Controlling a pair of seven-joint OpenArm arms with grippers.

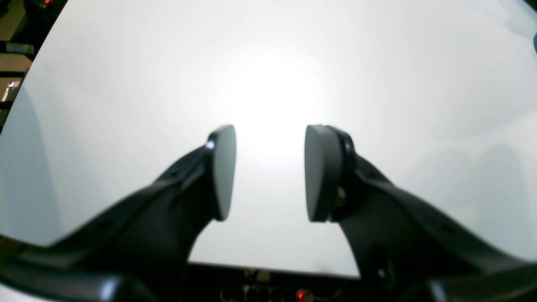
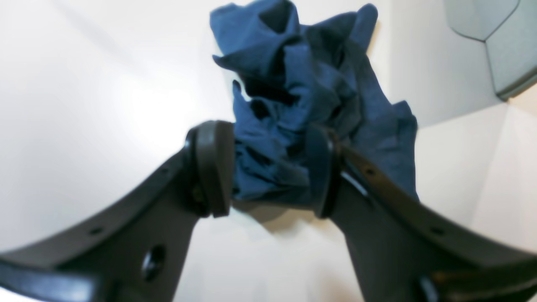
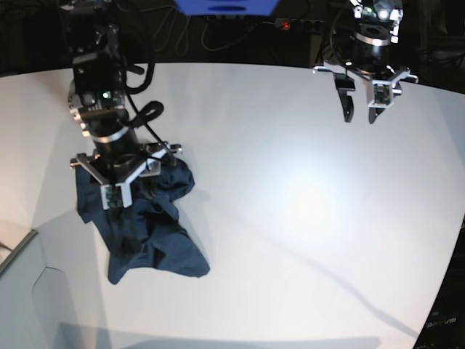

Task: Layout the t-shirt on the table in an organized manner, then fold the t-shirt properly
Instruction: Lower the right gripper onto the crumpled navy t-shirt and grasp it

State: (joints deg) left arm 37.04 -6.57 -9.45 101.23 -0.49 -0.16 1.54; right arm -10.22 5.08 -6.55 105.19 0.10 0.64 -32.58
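Observation:
The dark navy t-shirt [image 3: 149,229] lies crumpled in a heap on the white table [image 3: 305,211], at the left in the base view. My right gripper [image 3: 118,190] hovers above the heap's upper part. In the right wrist view its jaws [image 2: 268,172] stand wide apart with nothing between the pads and the t-shirt [image 2: 293,84] below them. My left gripper [image 3: 360,116] hangs open and empty above the table's far right. In the left wrist view [image 1: 270,172] only bare table [image 1: 268,63] lies below it.
A grey panel [image 3: 22,291] sits by the table's front left corner and also shows in the right wrist view [image 2: 495,42]. Dark cables and a blue object [image 3: 225,6] lie beyond the table's back edge.

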